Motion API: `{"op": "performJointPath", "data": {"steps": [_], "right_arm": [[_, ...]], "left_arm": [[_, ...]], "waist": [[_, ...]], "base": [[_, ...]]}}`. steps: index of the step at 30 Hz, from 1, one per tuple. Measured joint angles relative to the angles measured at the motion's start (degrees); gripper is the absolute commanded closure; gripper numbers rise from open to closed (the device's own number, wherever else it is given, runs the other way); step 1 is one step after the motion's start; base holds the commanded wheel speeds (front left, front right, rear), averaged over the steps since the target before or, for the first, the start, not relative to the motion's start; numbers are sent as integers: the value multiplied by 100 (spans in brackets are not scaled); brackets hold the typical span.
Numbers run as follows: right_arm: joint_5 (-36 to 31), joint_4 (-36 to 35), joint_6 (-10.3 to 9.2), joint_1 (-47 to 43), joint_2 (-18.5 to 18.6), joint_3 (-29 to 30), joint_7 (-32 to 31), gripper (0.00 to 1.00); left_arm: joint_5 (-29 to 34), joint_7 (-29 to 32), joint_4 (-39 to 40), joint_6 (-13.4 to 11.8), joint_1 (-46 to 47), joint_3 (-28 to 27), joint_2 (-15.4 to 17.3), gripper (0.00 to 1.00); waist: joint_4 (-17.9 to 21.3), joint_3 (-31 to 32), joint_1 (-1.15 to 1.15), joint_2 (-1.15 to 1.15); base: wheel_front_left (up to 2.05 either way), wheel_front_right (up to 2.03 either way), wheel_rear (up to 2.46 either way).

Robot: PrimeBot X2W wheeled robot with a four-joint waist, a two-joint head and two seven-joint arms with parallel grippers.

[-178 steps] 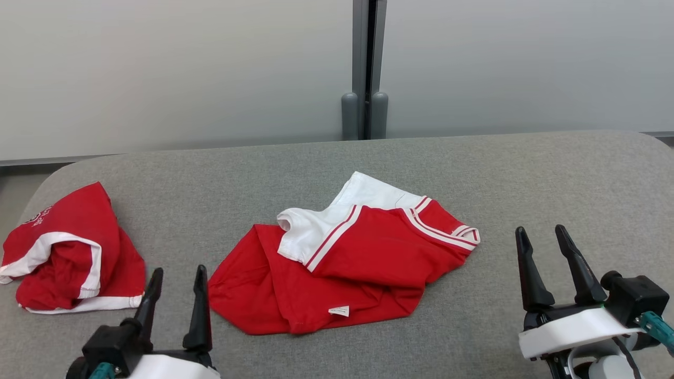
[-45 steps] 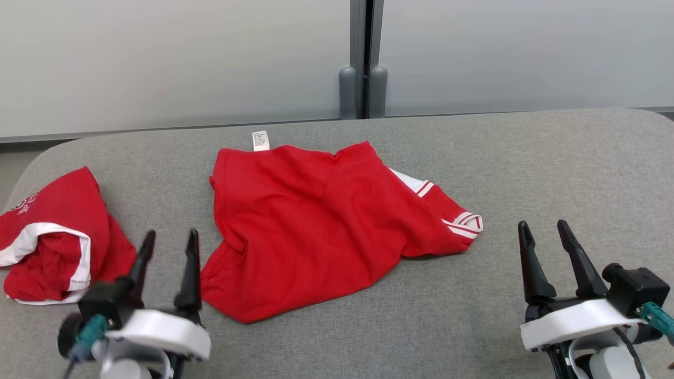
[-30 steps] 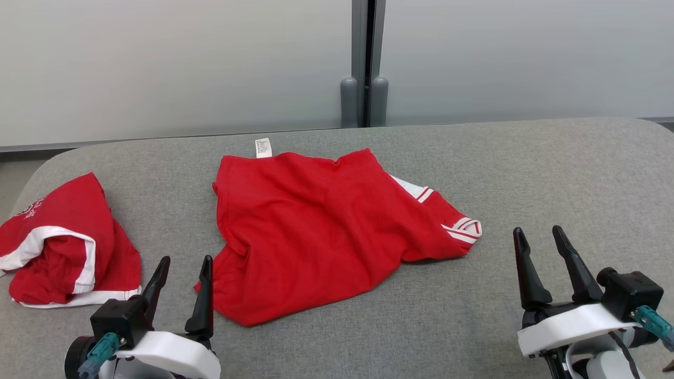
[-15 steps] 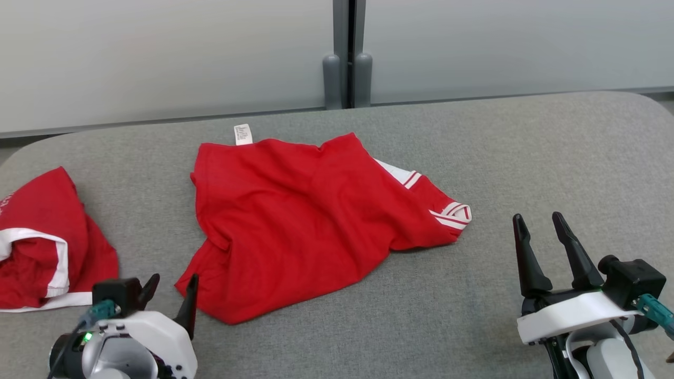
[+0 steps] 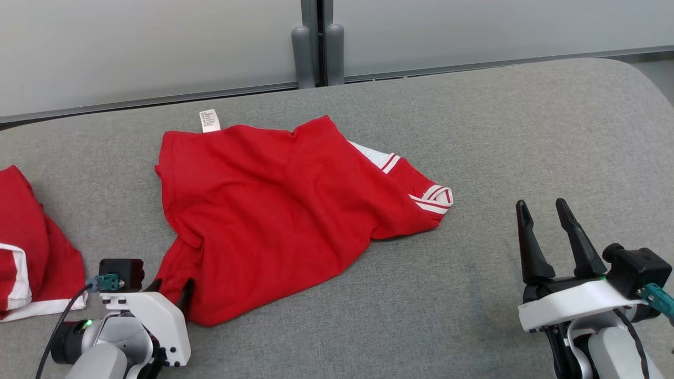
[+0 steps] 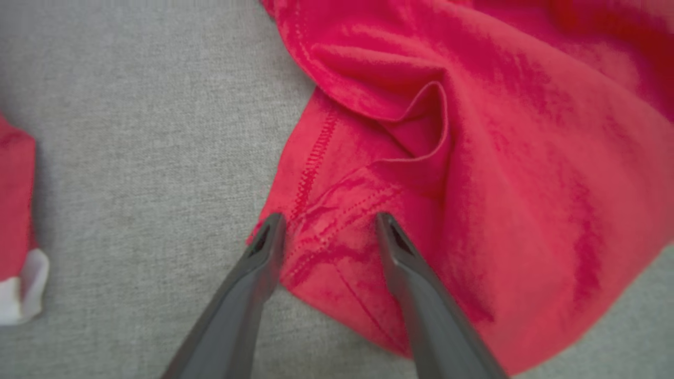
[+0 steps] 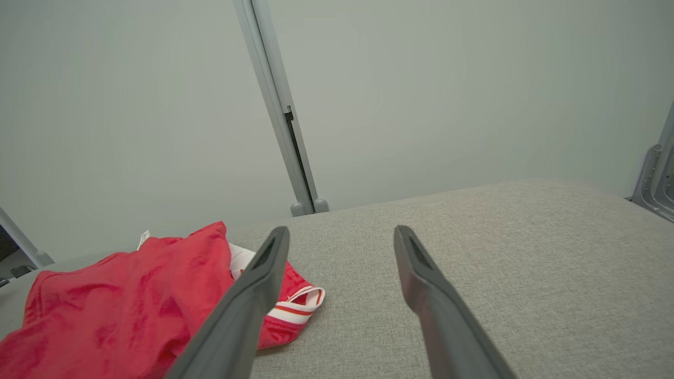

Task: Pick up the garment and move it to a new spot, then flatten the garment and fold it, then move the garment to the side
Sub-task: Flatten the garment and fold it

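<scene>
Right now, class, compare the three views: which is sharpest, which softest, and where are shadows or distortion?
Head view: sharp, evenly lit, a faint shadow under the right edge of the red garment. Left wrist view: softest; cloth smeared and pinkish, fingers of the left gripper blurred. Right wrist view: the grey post leans, perhaps wide-lens tilt; the right gripper looms large.

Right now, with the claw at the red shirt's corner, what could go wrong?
1. The left gripper stands open at the red shirt's near corner, where a fold doubles the cloth. Closing there might catch only one layer and leave it bunched.
2. The right gripper is open and well clear of the shirt, so a one-sided pull may drag it crooked.
3. A second red garment lies close on the left, and a sideways pull could snag it.
</scene>
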State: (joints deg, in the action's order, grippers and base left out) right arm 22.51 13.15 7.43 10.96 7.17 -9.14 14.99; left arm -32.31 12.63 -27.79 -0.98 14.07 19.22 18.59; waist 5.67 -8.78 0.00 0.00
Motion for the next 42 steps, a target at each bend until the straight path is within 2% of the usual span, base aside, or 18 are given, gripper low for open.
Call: {"op": "performJointPath", "data": {"steps": [1,8,14,19,28,31,36,37,38,39,41,42], "right_arm": [[0,2,-1,0,-8,14,0,0],[-3,26,-1,-44,-59,57,0,0],[-9,26,-1,-107,-66,145,0,0],[-38,15,-1,-175,-63,328,0,0],[-79,-88,-1,-241,33,715,0,0],[-91,-104,-1,-284,43,793,0,0],[-135,-119,0,-286,32,788,0,0],[-135,-119,-1,-286,30,776,1,0],[-135,-116,-1,-285,33,764,0,0],[-135,-111,-1,-285,34,732,0,0],[-134,-104,-1,-285,38,681,0,0],[-133,-88,0,-285,59,635,0,0]], "left_arm": [[0,-52,-13,13,24,7,-10,100],[0,-214,131,92,22,60,-31,100],[-19,-201,1059,-30,-184,16,54,100],[-155,115,2228,-291,-626,-69,166,100],[-267,751,3863,-1002,-1713,-231,411,100],[-393,914,4013,-1102,-2065,-218,415,100],[-549,1029,3573,-1107,-2413,-68,360,100],[-523,946,3451,-1100,-2414,-64,346,82],[-491,837,3351,-1101,-2403,-81,320,23],[-475,757,3254,-1100,-2382,-88,288,0],[-450,554,3174,-1060,-2302,-87,200,0],[-335,249,3165,-1061,-2143,-167,163,0]], "waist": [[-4,7,0,0],[-206,143,0,0],[-551,301,0,0],[-876,425,0,0],[-1292,537,0,0],[-1362,536,0,0],[-1377,517,0,0],[-1375,509,0,0],[-1373,501,0,0],[-1367,497,0,0],[-1356,479,0,0],[-1345,458,0,0]], "base": [[0,0,0],[0,0,0],[0,0,0],[0,0,0],[0,0,0],[0,0,0],[0,0,0],[0,0,0],[0,0,0],[0,0,0],[0,0,0],[0,0,0]]}}
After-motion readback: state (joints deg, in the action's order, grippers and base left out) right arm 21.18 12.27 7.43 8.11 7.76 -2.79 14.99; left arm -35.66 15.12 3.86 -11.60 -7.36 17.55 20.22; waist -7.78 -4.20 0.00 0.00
